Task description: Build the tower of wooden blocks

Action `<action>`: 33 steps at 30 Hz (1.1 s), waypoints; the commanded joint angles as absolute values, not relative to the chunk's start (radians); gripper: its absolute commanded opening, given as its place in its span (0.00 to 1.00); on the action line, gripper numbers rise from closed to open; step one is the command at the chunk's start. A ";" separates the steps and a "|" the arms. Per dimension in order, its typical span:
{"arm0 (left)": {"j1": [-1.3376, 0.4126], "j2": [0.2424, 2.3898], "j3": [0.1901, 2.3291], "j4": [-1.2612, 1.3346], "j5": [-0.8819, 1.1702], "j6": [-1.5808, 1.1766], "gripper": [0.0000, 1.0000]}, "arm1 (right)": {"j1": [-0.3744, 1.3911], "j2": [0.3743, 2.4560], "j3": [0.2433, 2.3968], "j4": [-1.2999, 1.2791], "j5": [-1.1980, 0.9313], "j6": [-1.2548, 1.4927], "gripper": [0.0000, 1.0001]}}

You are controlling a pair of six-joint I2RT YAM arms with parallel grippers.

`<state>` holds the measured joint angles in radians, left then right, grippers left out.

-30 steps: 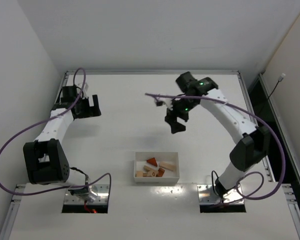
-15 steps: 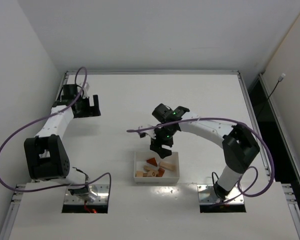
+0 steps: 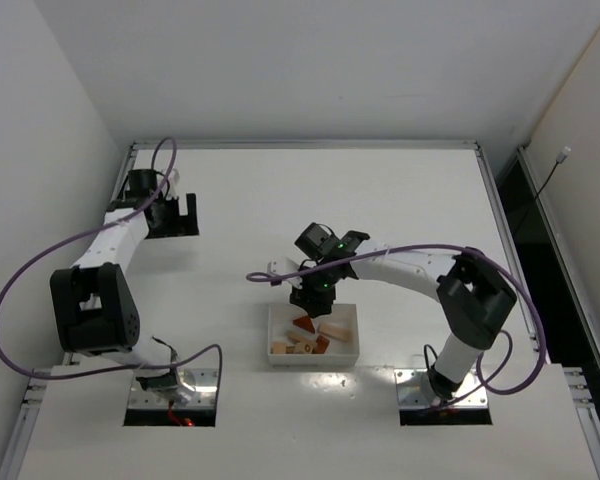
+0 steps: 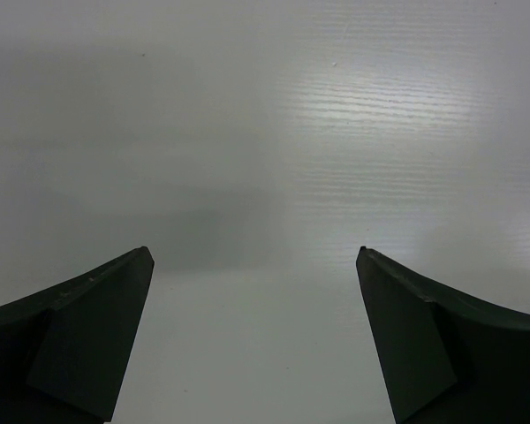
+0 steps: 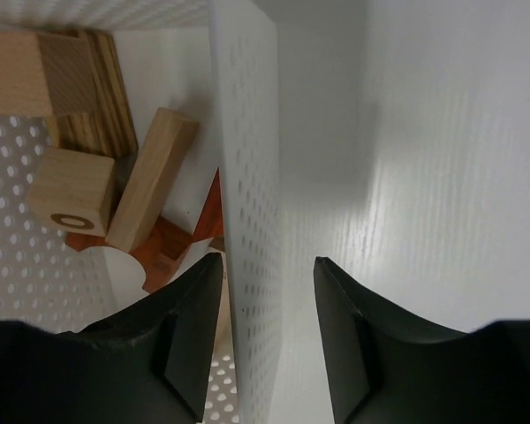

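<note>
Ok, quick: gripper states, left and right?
Left gripper: open, holding nothing.
Right gripper: partly open and closing, straddling one wall of the white perforated plastic tray, not clamped on it.

White perforated tray (image 3: pixel 313 358), on a white table (image 3: pixel 400 190) near its front edge

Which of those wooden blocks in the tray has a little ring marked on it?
The small pale cube beside the long pale bar: one face carries a dark ring, and nothing else in there shows any mark.
</note>
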<state>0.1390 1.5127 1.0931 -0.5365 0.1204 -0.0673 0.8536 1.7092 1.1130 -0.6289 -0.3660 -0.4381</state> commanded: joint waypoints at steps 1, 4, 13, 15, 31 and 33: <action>0.138 1.532 1.131 -0.535 0.094 -0.054 1.00 | 0.856 1.707 1.075 -0.583 -0.365 -0.422 0.42; 0.138 1.542 1.131 -0.535 0.094 -0.054 1.00 | 0.865 1.698 1.048 -0.574 -0.356 -0.422 0.29; 0.138 1.560 1.140 -0.515 0.111 -0.074 1.00 | 0.865 1.689 1.046 -0.517 -0.253 -0.375 0.00; 0.138 1.560 1.140 -0.494 -0.006 -0.167 1.00 | 0.865 1.678 1.061 -0.471 -0.070 -0.269 0.00; 0.138 1.589 1.249 -0.604 -0.127 -0.189 1.00 | 0.905 1.704 1.152 0.157 0.963 -0.555 0.00; 0.138 1.571 1.227 -0.595 -0.127 -0.189 1.00 | 0.917 1.704 1.033 0.492 1.006 -0.803 0.00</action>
